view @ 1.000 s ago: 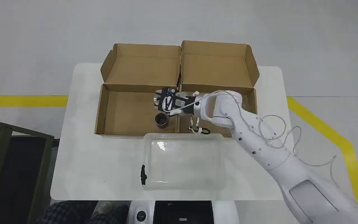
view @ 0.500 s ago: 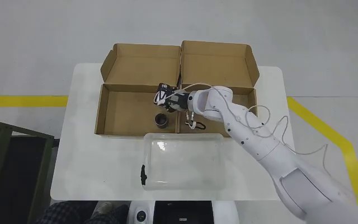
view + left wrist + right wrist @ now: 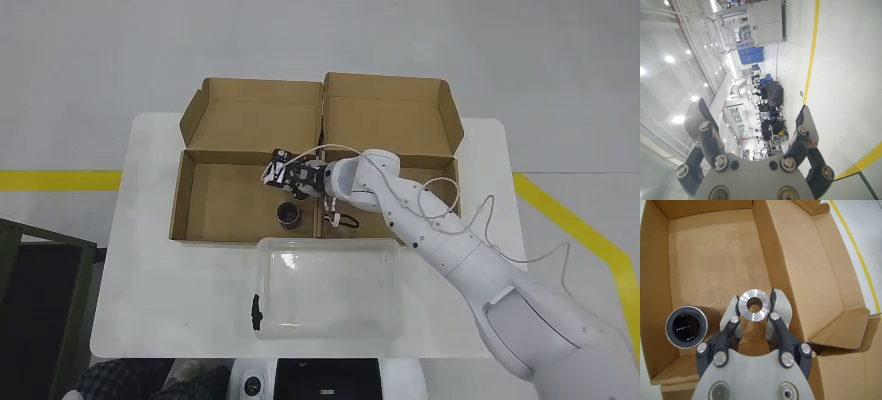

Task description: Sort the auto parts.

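Over the cardboard box [image 3: 711, 256]: right gripper [image 3: 755, 302] clamped on steel ring [image 3: 762, 313]. Lower it beside upright bearing [image 3: 686, 329] without touching, then release low.

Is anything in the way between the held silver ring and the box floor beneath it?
Nothing visible. The right gripper grips the silver ring over bare floor of the cardboard box; the cylinder stands off to one side.

No legible text, label, number or sign on anything.
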Controlling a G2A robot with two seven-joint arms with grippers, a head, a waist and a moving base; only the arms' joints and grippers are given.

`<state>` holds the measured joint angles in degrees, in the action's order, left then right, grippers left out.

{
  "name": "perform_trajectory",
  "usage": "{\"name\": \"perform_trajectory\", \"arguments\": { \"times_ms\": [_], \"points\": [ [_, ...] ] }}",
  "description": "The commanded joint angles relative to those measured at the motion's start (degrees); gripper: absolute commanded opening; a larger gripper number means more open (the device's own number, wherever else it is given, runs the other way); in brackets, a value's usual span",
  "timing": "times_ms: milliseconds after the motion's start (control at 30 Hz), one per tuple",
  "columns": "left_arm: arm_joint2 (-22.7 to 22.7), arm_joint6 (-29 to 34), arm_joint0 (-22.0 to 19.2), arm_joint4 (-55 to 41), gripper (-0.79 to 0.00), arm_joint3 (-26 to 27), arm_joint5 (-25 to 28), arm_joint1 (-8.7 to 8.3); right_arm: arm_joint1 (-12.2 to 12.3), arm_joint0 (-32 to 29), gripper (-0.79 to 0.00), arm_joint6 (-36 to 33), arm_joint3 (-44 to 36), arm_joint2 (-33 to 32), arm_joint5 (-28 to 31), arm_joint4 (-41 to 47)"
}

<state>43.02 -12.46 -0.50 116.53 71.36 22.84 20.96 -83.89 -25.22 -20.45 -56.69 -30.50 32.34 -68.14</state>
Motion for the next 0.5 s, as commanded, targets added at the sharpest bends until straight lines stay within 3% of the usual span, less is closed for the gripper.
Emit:
{"name": "perform_trajectory", "arguments": {
  "times_ms": [0, 267, 467],
  "points": [
    [0.0, 0.0, 0.0, 0.0, 0.0, 0.0, 0.0, 0.0, -0.4, 0.2, -0.739, -0.2, 0.7, 0.2, 0.1, -0.1],
    [0.0, 0.0, 0.0, 0.0, 0.0, 0.0, 0.0, 0.0, -1.7, 0.8, -0.603, -1.0, 3.1, 0.5, 0.5, -0.8],
    [0.0, 0.0, 0.0, 0.0, 0.0, 0.0, 0.0, 0.0, -2.3, 0.9, -0.582, -1.1, 4.3, 0.2, 1.2, -1.3]
  ]
}}
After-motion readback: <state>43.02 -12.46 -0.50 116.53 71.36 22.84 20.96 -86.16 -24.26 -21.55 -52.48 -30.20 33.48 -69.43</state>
